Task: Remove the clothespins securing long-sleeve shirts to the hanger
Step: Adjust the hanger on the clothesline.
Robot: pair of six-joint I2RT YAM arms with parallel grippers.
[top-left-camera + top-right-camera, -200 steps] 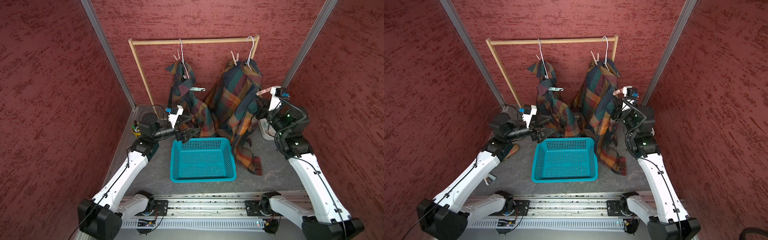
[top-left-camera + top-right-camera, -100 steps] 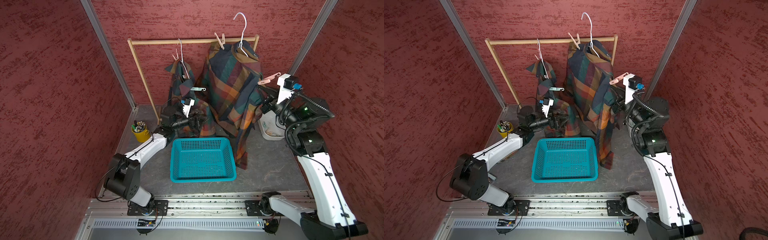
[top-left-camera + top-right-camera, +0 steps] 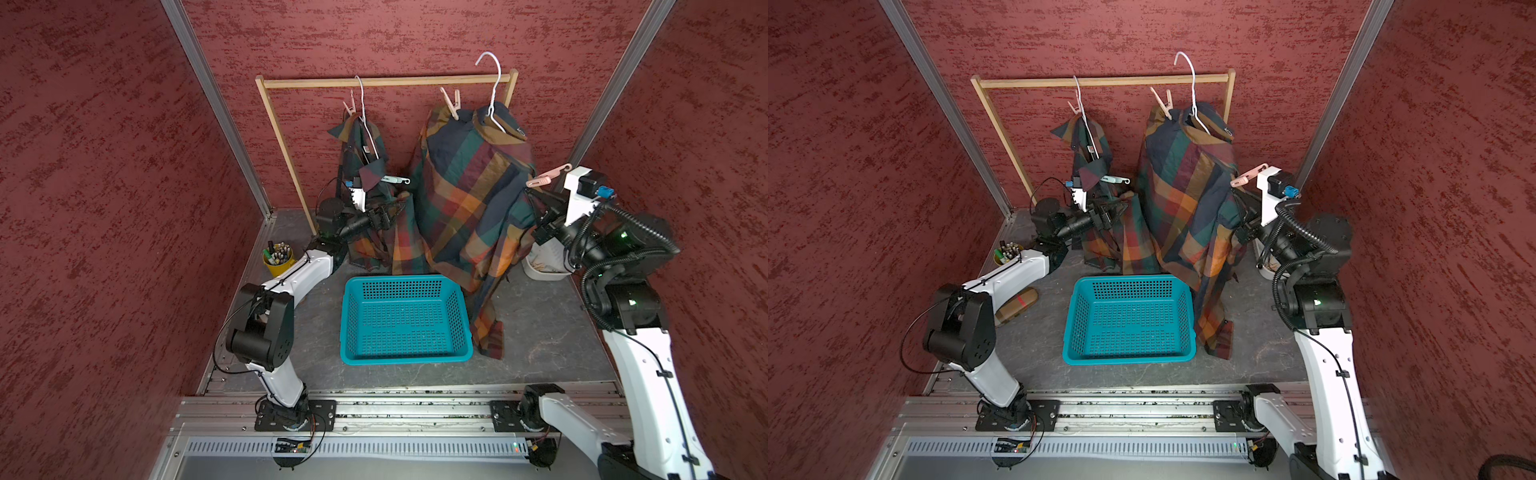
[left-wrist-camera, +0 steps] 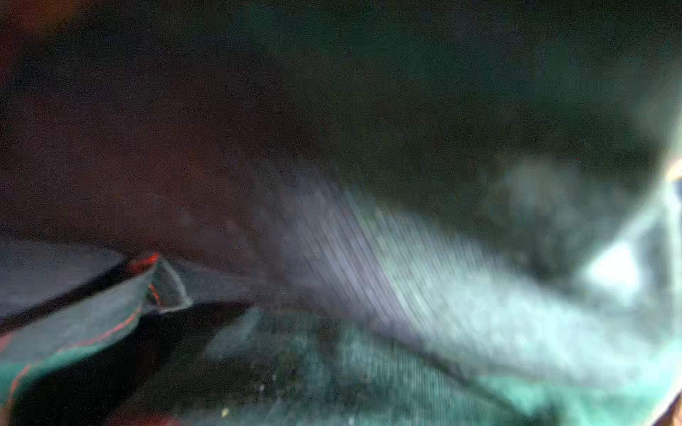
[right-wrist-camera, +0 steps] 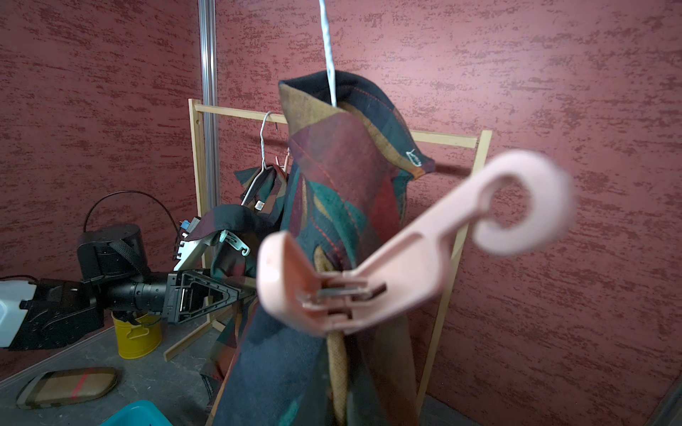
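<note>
While the right fingers [image 3: 540, 203] clamp shut on one long-sleeve shirt [image 3: 469, 187] at its shoulder, its hanger [image 3: 493, 93] rides clear above the rail [image 3: 395, 82].
Held up so, the pink hooked clothespin [image 3: 546, 176] beside that grip seems offered for removal; the left fingers [image 5: 228, 291], spread wide, sit against the other shirt [image 3: 361, 141] below the mint clothespin [image 3: 395, 180]. Two more pink clothespins [image 3: 451, 104] are clipped near the collars.

Basket [image 3: 405, 320] front-centre; 2 shirts [image 3: 469, 199] just behind, rack [image 3: 386, 82] at back; pen cup [image 3: 277, 259] L, tub [image 3: 544, 268] R

Textured red walls [image 3: 104, 166], grey floor [image 3: 540, 332]
</note>
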